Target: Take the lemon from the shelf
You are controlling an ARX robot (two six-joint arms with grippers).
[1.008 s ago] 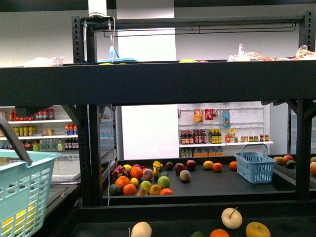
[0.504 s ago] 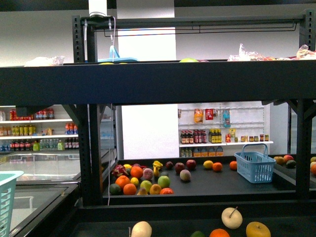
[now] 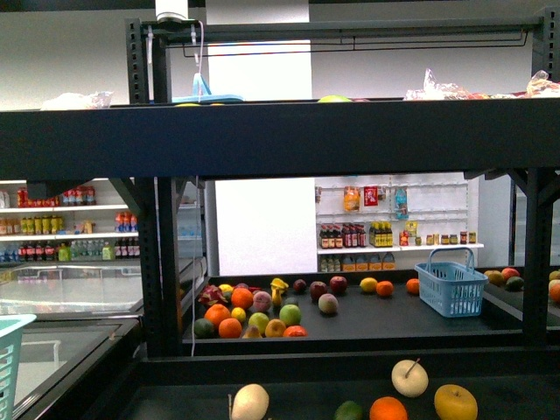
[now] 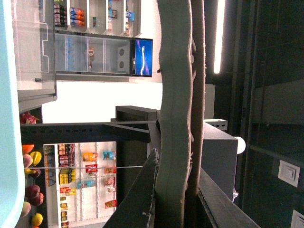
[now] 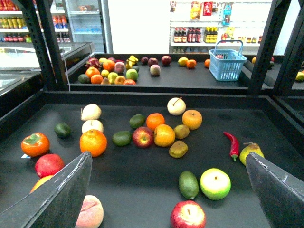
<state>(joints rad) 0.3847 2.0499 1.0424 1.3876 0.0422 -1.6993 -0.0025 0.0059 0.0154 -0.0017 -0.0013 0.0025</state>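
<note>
The black shelf (image 3: 280, 140) fills the front view, and its lower board (image 5: 142, 185) carries many fruits. The fruit closest to a lemon (image 5: 214, 183) is smooth, round and bright yellow-green; it lies on that board beside a green avocado (image 5: 188, 184). My right gripper (image 5: 168, 159) is open and empty above the board, with the lemon between and just ahead of its fingers (image 5: 61, 190). My left gripper (image 4: 178, 161) is shut on the basket handle (image 4: 175, 71). The teal basket (image 3: 9, 350) shows only as a corner at the front view's left edge.
On the board are a cream stemmed apple (image 5: 176, 106), yellow-orange fruits (image 5: 192, 118), oranges (image 5: 93, 142), a red apple (image 5: 188, 214), a red chilli (image 5: 231, 144) and a pear (image 5: 251, 152). A blue basket (image 5: 227, 64) and more fruit sit on the far shelf.
The teal basket has sunk and moved left, leaving only a corner in the front view. The front view has shifted slightly, so the near fruits sit a little higher.
</note>
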